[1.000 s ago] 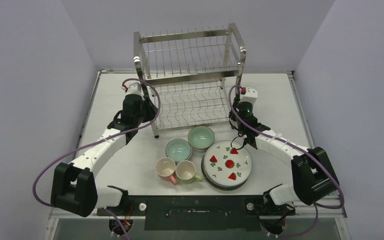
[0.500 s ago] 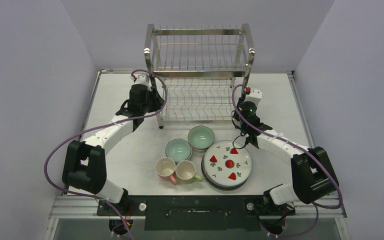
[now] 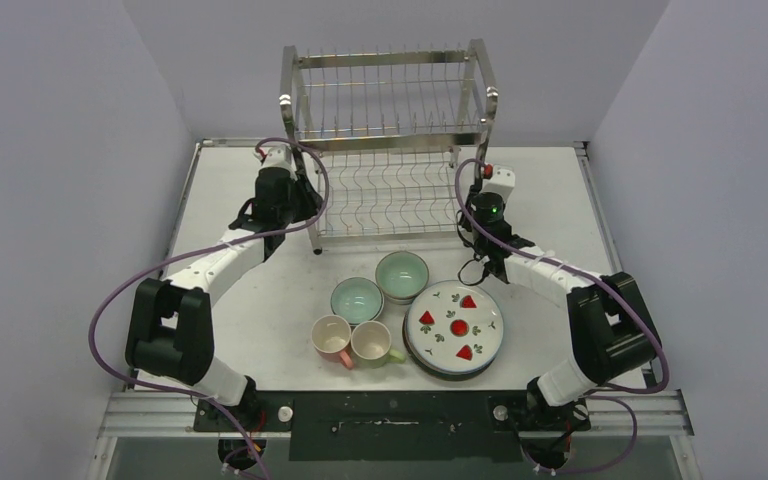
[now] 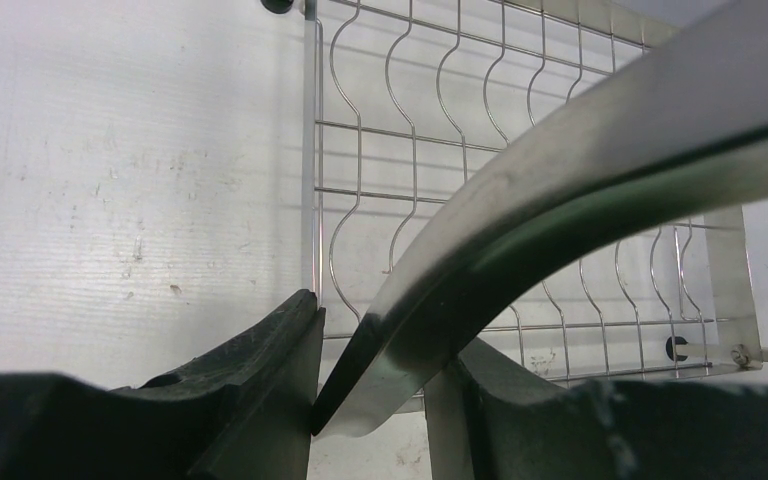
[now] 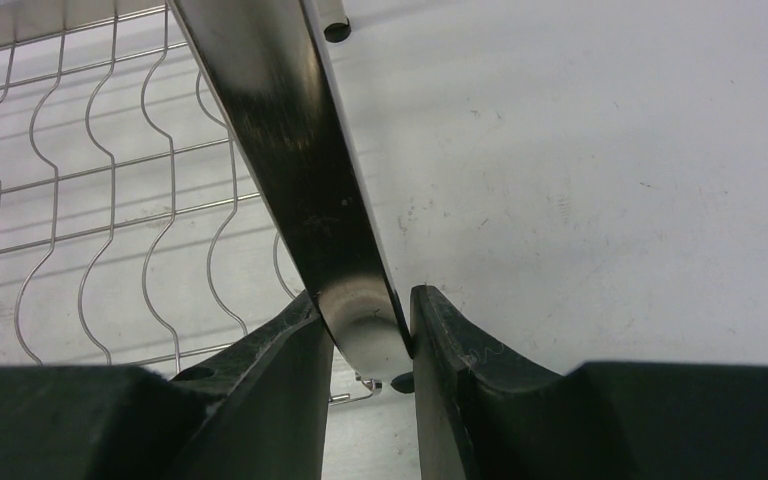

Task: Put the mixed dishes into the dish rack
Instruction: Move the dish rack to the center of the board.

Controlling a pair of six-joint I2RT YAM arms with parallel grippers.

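Left gripper and right gripper pinch one dish rack (its frame); at 6 o'clock: two bowls, two mugs, one strawberry plate.

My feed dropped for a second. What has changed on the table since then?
The dish rack slid farther back on the table, carried by both arms, and the left arm stretched forward with it. The left gripper and right gripper stay clamped on its front frame legs; nothing was let go. The bowls, mugs and strawberry plate have not moved.
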